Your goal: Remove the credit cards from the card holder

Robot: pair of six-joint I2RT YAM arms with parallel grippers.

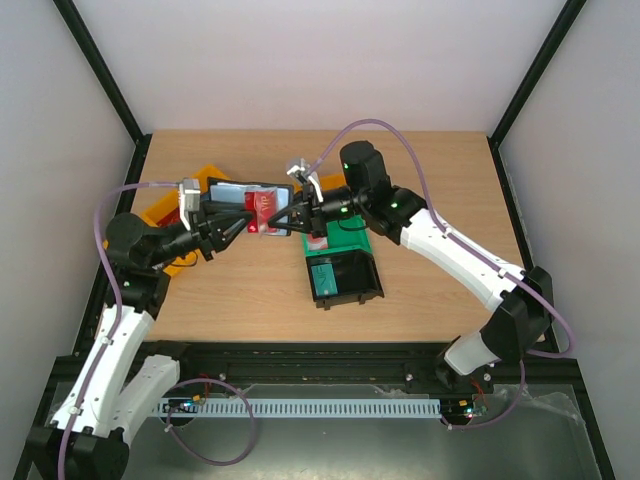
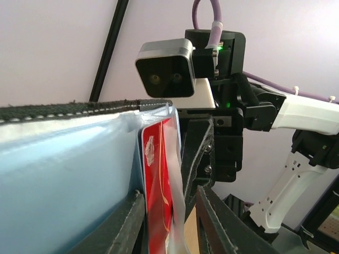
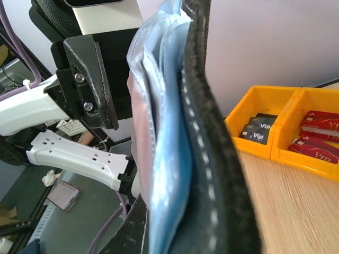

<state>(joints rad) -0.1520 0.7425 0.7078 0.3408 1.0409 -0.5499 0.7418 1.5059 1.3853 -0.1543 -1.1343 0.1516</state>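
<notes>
The card holder (image 1: pixel 232 195) hangs open just left of the table's (image 1: pixel 250 290) middle, its right edge pinched tight by the right gripper (image 1: pixel 293 216). The left gripper (image 1: pixel 248 226) stands slightly parted around a red credit card (image 2: pixel 158 185) lodged in the holder.

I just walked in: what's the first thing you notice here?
Two robot arms meet above the table's middle, the right gripper pinching an open black card holder in the air. A bright red credit card sticks out of it, between the fingers of the left gripper.
</notes>
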